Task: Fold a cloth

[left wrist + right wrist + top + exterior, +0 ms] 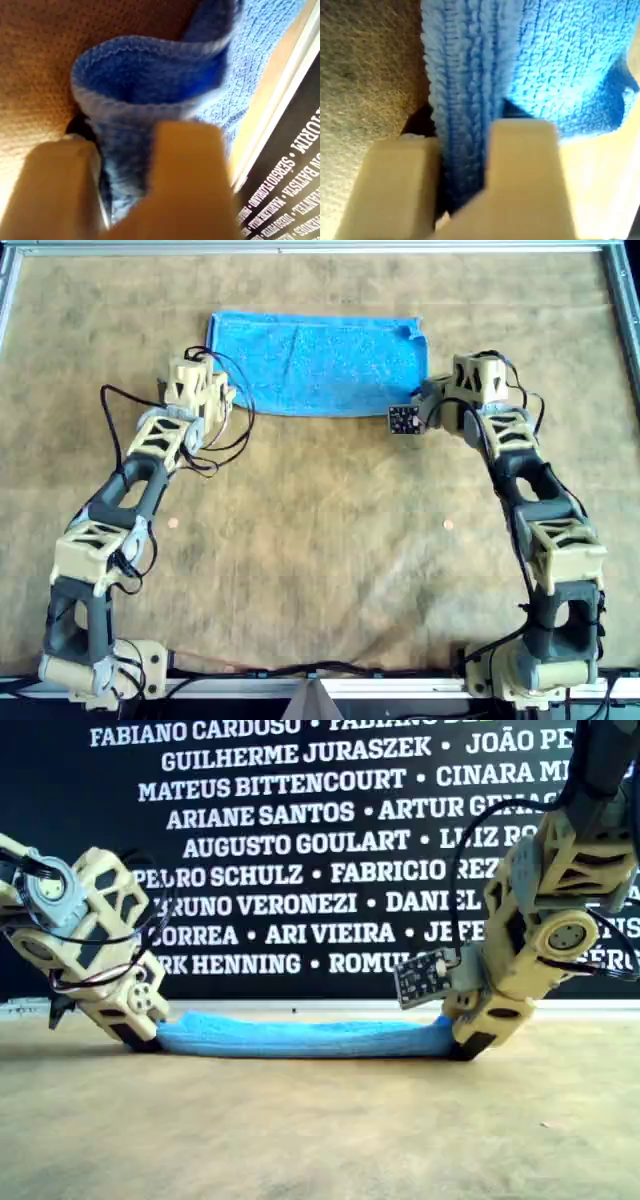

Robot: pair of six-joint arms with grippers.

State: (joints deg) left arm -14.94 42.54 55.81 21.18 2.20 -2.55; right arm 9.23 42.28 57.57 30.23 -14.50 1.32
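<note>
The cloth point(318, 363) lies folded near the table's point(320, 540) far edge. My first gripper point(127, 165) and second gripper point(462, 165) each have jaws clamped on its edge.

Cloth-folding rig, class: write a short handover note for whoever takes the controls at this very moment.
My first gripper: shut on the cloth, pinching a bunched edge.
My second gripper: shut on the cloth too, clamping stacked layers.
The wrist views do not settle which arm is which in the overhead view; one arm is at each end of the cloth.
Cloth: lies as a wide strip near the far edge of the brown mat, apparently doubled over.
Done: seemingly one fold.
Left: probably release, then a further fold if wanted.
</note>
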